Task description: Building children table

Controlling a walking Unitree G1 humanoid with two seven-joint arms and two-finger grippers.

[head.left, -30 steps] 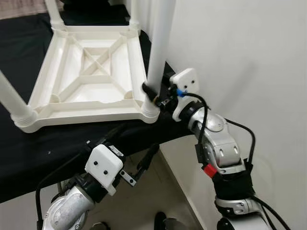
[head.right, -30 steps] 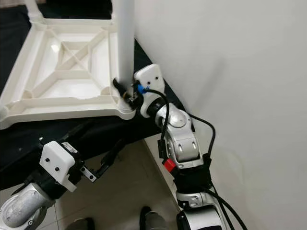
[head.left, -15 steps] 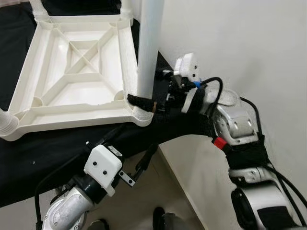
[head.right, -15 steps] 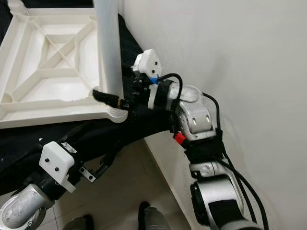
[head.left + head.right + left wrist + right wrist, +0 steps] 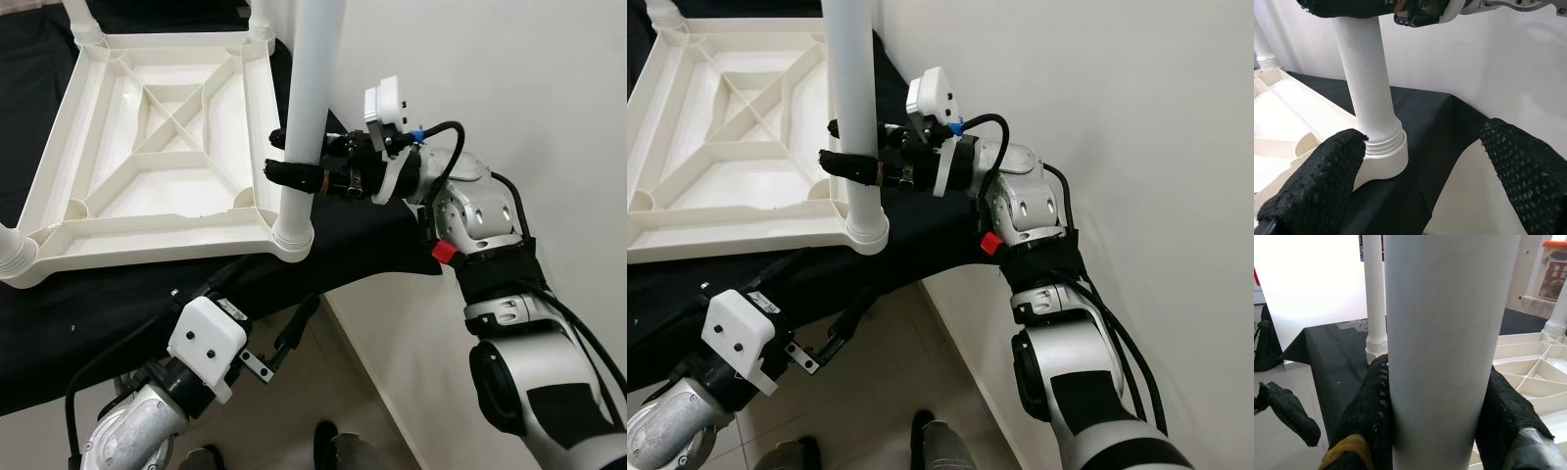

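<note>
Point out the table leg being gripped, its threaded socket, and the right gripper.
table leg (image 5: 312,88), left eye view, on the shaft above the grip.
threaded socket (image 5: 1383,149), left wrist view, on its ringed collar.
right gripper (image 5: 854,155), right eye view, between its fingertips, clamped around the leg.

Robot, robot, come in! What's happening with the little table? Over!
Right claw shut on near-corner table leg. Left claw open, low by black cloth edge. Upside-down table on cloth. Nothing blocking.
</note>
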